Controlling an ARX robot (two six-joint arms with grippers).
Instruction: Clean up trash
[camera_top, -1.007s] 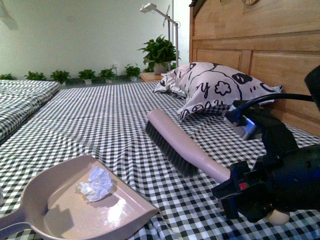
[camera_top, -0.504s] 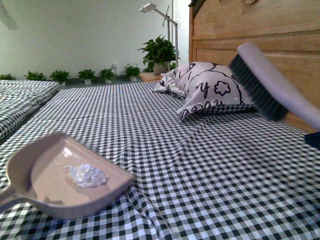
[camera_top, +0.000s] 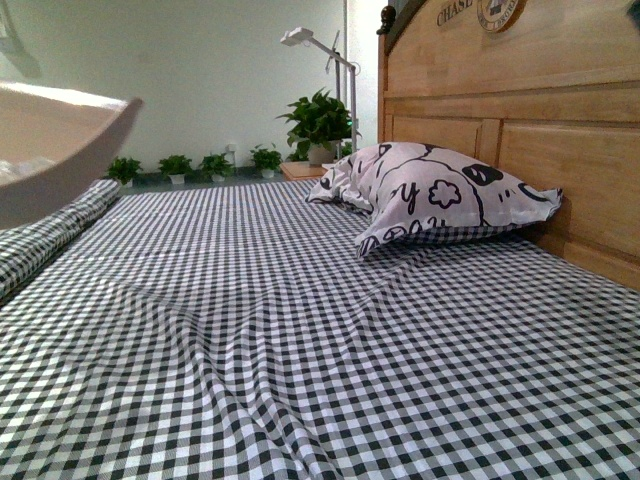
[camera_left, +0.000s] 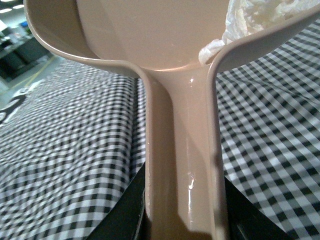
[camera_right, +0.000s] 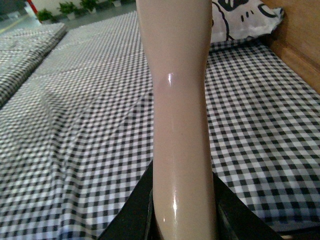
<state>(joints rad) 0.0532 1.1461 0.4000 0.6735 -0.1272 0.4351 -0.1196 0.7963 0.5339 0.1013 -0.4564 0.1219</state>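
Note:
The beige dustpan (camera_top: 55, 140) is lifted high at the far left of the front view, seen from below. In the left wrist view my left gripper (camera_left: 182, 220) is shut on the dustpan's handle (camera_left: 180, 150). The white crumpled trash (camera_left: 250, 17) lies in the pan against its rim. In the right wrist view my right gripper (camera_right: 182, 220) is shut on the pale handle of the brush (camera_right: 180, 100); its bristles are out of view. Neither gripper nor the brush shows in the front view.
A black-and-white checked sheet (camera_top: 330, 340) covers the bed. A patterned pillow (camera_top: 435, 195) leans on the wooden headboard (camera_top: 540, 120) at the right. A second bed (camera_top: 45, 235) is at the left. Potted plants (camera_top: 320, 120) and a lamp (camera_top: 310, 40) stand behind.
The dustpan with the trash has risen from the sheet to the upper left. The brush has swung up and out of the front view. The camera view has tilted slightly.

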